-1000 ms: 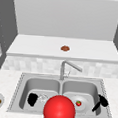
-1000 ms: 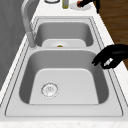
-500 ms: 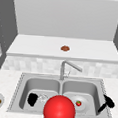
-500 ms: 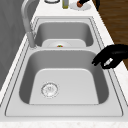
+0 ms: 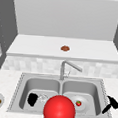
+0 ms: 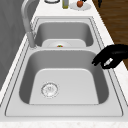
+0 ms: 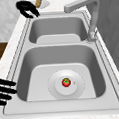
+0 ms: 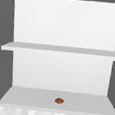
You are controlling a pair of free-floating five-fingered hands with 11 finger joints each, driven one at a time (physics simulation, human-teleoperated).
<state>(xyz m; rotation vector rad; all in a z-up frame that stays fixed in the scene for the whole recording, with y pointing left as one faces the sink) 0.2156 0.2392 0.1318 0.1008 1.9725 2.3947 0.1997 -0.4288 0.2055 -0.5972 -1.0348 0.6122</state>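
My left robot hand hangs curled and empty over the left basin's front rim, the drain at its 3 o'clock. My right robot hand moves rightward, released. Dipping further, I'd likely knock the sink wall.

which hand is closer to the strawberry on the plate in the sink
Right. The right hand hovers at the outer rim of the basin holding the strawberry; the left hand is over the other basin, beyond the divider.

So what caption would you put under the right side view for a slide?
A strawberry on a white plate in the near sink basin, one black hand at its rim, faucet behind.
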